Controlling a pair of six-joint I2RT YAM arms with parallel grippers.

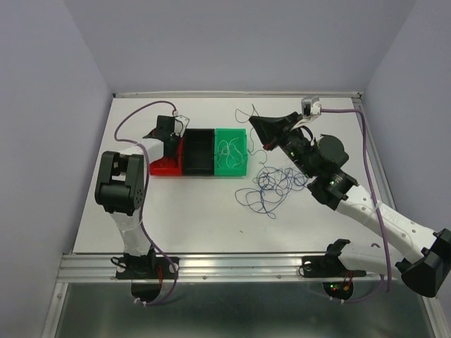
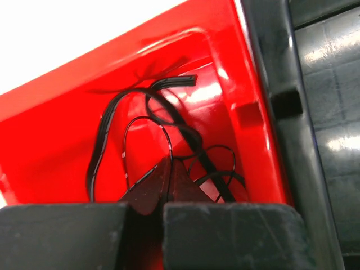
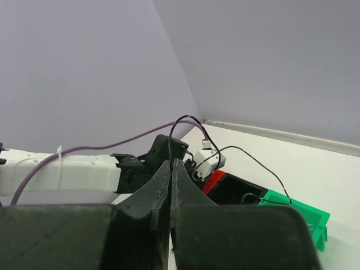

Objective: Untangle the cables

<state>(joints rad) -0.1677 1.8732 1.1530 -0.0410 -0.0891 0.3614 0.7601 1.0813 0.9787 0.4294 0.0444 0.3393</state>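
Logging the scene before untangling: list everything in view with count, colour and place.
table: one, white, under everything
red bin: one, red, left of row
black bin: one, black, middle
green bin: one, green, right
coiled cables: count unclear, black, in red bin
white cable: count unclear, white, in green bin
cable tangle: several, dark blue and black, right of bins
raised cable: one, black, from right jaws
arm cables: two, purple, one along each arm
left arm: one, white-black, jaws shut in red bin
right arm: one, white-black, jaws shut on raised cable
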